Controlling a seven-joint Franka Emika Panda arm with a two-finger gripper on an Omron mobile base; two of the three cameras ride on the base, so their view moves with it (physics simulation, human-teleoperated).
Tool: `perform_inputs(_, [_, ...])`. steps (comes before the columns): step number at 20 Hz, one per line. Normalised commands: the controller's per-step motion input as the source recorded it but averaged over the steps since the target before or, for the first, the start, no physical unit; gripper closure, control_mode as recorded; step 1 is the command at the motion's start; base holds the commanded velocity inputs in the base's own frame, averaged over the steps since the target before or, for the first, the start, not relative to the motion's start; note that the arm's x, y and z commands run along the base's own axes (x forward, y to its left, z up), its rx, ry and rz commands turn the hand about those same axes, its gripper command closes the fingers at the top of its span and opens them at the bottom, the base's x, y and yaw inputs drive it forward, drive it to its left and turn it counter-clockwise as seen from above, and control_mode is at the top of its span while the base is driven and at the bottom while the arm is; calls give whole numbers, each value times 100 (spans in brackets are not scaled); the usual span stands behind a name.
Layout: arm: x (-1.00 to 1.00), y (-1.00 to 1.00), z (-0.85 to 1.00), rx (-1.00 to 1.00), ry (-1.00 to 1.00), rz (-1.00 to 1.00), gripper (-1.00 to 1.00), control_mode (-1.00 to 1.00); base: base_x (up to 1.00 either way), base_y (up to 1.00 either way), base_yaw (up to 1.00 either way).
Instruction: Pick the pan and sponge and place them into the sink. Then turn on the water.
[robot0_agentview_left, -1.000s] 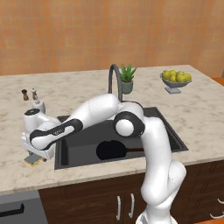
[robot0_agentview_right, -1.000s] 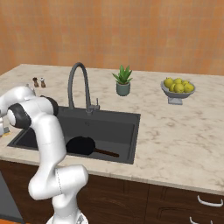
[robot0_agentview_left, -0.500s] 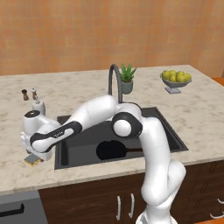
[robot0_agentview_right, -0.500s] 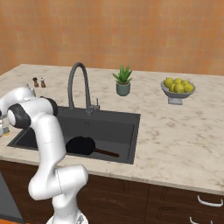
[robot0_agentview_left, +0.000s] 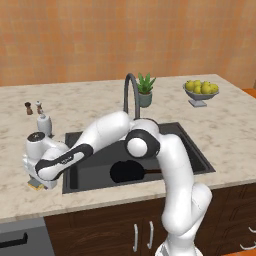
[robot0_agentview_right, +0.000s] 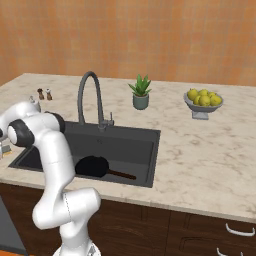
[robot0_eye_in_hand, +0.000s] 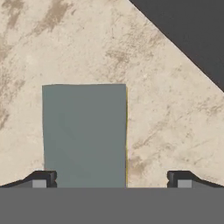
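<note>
Arm (robot0_agentview_left: 172, 170) — glossy white rounded tube links, thick and smooth | Joints: dark rings between links, one large black disc with a white centre at the elbow (robot0_agentview_left: 136, 145) | Forearm (robot0_agentview_left: 62, 161): black band along its white shell | Hand (robot0_eye_in_hand: 111, 179) — two small dark finger tips with pale grey pads.
</note>
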Motion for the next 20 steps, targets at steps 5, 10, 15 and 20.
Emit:
perform_inputs(5, [7, 17, -26, 1, -1, -2, -100, -100, 0, 0, 0])
perform_inputs(10, [7, 22, -23, 1, 0, 0, -100, -100, 0, 0, 0])
perform_inputs(15, [7, 19, -33, 5, -3, 0, -100, -100, 0, 0, 0])
perform_inputs(20, [6, 7, -20, 2, 0, 0, 100, -100, 0, 0, 0])
